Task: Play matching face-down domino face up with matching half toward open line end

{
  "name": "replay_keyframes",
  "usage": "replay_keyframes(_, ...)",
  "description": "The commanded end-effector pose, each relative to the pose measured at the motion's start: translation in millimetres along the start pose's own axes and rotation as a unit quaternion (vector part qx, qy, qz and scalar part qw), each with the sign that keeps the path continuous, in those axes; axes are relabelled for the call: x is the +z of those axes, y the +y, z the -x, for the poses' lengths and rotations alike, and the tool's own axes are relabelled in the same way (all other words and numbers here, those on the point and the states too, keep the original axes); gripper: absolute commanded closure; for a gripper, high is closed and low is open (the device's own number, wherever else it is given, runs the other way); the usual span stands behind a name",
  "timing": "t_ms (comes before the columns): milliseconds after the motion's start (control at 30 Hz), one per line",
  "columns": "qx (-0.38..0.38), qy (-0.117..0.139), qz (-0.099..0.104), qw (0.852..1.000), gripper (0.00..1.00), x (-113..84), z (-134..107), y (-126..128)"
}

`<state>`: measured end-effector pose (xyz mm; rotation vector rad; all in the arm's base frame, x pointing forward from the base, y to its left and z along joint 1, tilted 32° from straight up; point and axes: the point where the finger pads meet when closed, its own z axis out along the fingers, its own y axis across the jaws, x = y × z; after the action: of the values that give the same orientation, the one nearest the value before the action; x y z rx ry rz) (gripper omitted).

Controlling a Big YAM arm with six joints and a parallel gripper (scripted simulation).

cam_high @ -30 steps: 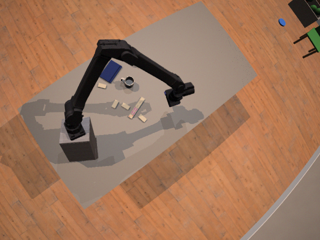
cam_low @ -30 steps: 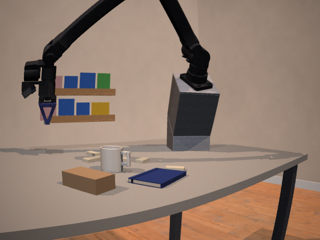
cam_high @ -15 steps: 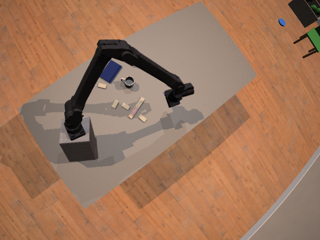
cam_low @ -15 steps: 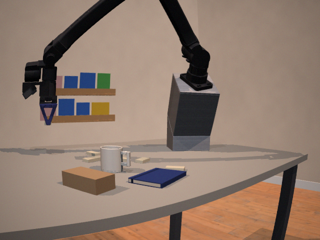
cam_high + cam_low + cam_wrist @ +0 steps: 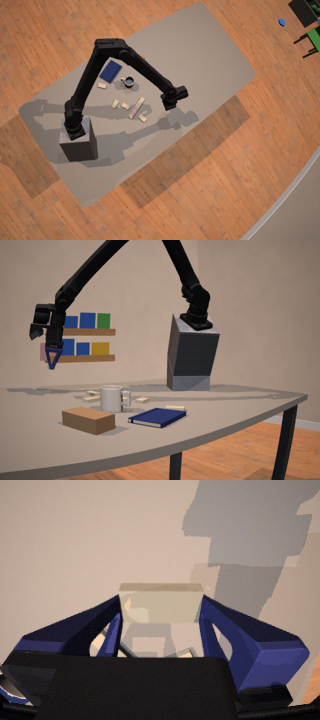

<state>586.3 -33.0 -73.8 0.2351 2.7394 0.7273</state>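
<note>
My gripper (image 5: 51, 367) (image 5: 161, 601) is shut on a pale domino (image 5: 160, 611), held crosswise between the blue fingertips, high above the table. No pips can be made out on it. In the top view the fingertips are hidden under the wrist, right of the line. The line of face-up dominoes (image 5: 133, 113) (image 5: 90, 399) runs diagonally, with pink pips in its lower half. Several loose pale dominoes lie flat, pips not visible: one (image 5: 142, 118) (image 5: 92, 393) close to the line's lower end, one (image 5: 125, 106) left of the line, one (image 5: 115, 104) (image 5: 142, 400) further left, one (image 5: 102, 85) (image 5: 175, 408) by the notebook.
A white mug (image 5: 129, 81) (image 5: 111, 398) stands above and left of the line in the top view. A blue notebook (image 5: 110, 71) (image 5: 157, 416) lies beyond it. A brown block (image 5: 87, 419) is near the table's edge, mostly behind the arm in the top view.
</note>
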Motion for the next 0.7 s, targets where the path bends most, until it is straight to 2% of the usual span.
replay_keyframes(0, 0.009, -0.096, -0.002, 0.995, 0.49, -24.0, 28.3, -1.7)
replay_keyframes(67, 0.009, -0.134, -0.003, 0.991, 0.49, -25.3, 30.0, -4.4)
replay_keyframes(300, 0.009, -0.134, -0.003, 0.991, 0.49, -25.3, 30.0, -4.4)
replay_keyframes(333, 0.002, -0.111, -0.002, 0.994, 0.49, -4.4, 4.2, -4.3)
replay_keyframes(467, 0.004, -0.193, -0.003, 0.981, 0.49, -17.7, 20.8, -0.4)
replay_keyframes(633, 0.007, -0.294, -0.004, 0.956, 0.49, -34.3, 41.5, 4.5)
replay_keyframes(667, 0.007, -0.294, -0.004, 0.956, 0.49, -34.3, 41.5, 4.5)
